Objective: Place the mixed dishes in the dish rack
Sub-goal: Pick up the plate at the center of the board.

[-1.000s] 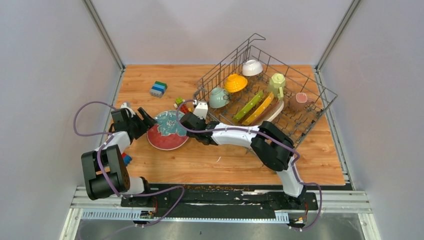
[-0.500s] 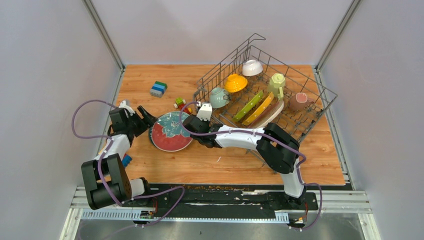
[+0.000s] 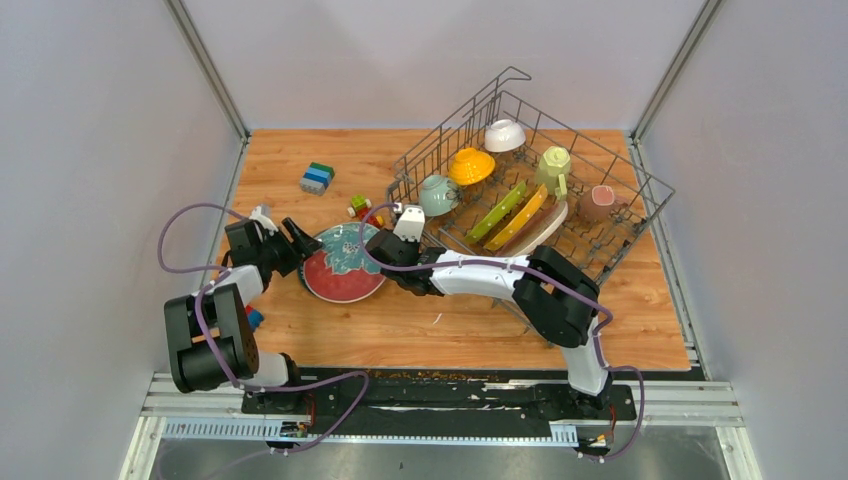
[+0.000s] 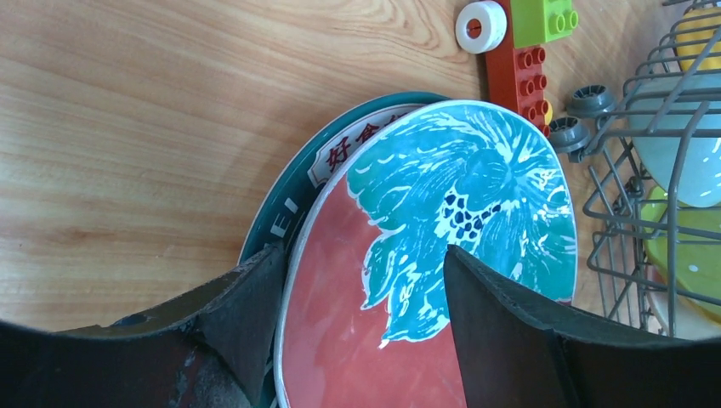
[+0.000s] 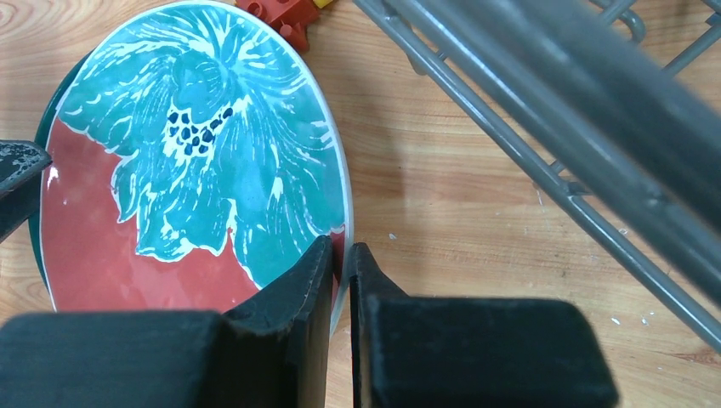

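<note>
Table [image 3: 400,335]: light wood.
Stacked blocks [image 3: 317,177]: blue and green, far left.
Red brick [image 4: 515,64]: green brick [image 4: 544,15] touching it, white ring [image 4: 480,21] just beside.

Top external camera: fixed high behind the arm bases, looking down over the whole counter [image 3: 450,340]. Each wrist camera sits close behind its hand, facing out past it (left hand [image 4: 357,255], right hand [image 5: 340,246]). All three views share the red-and-teal plate [image 3: 343,265] and dish rack [image 3: 610,250] wire.
</note>
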